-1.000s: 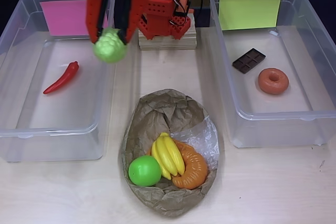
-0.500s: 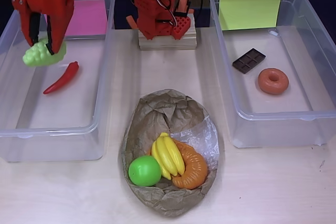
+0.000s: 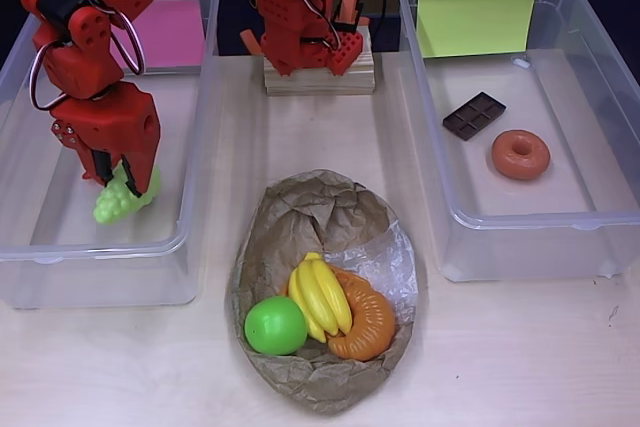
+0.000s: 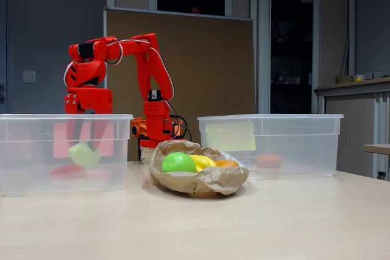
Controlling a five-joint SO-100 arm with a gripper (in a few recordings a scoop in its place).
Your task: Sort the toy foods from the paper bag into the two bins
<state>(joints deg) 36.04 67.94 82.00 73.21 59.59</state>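
Inside the pink-labelled bin [image 3: 40, 237], the claw [image 3: 118, 183] pinches the green grapes [image 3: 122, 201] between its fingers.

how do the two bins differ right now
The pink-label bin on the overhead view's left has the gripper inside it, holding the green grapes; the yellow-green-label bin on the right has no arm in it. The right bin holds a chocolate bar and donut. Both are clear rectangular tubs.
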